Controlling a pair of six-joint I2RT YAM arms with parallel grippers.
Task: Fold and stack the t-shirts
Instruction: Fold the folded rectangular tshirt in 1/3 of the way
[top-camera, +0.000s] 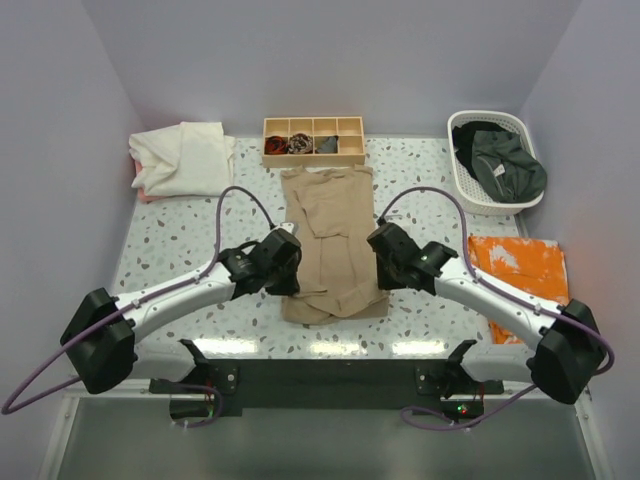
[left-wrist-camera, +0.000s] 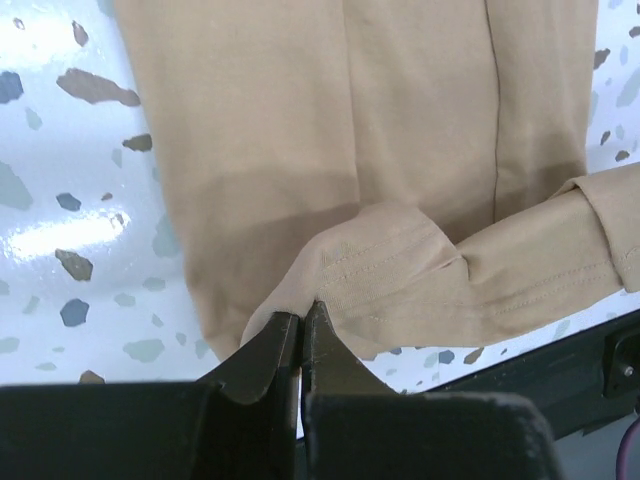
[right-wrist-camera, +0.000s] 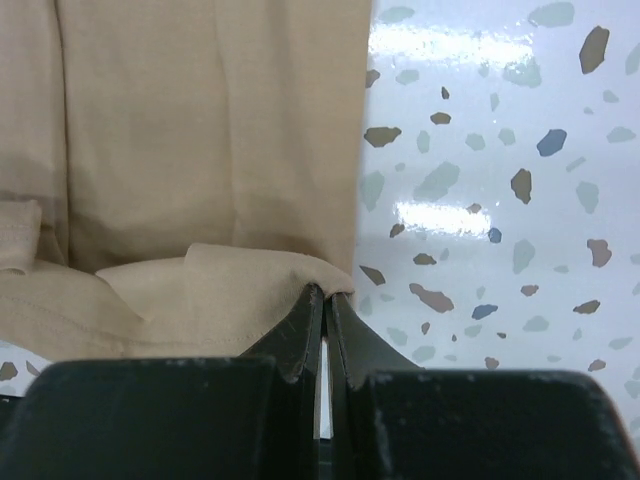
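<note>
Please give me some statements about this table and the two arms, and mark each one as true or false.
1. The left tool is shut on the near edge of the tan t-shirt. True.
2. The right tool hangs open above the bare table. False: it is shut on the near edge of the tan t-shirt too.
3. The dark t-shirt lies in the white basket at the far right. True.
4. The cream-white t-shirt lies on top of the tan t-shirt. False: it lies apart, at the far left corner.
</note>
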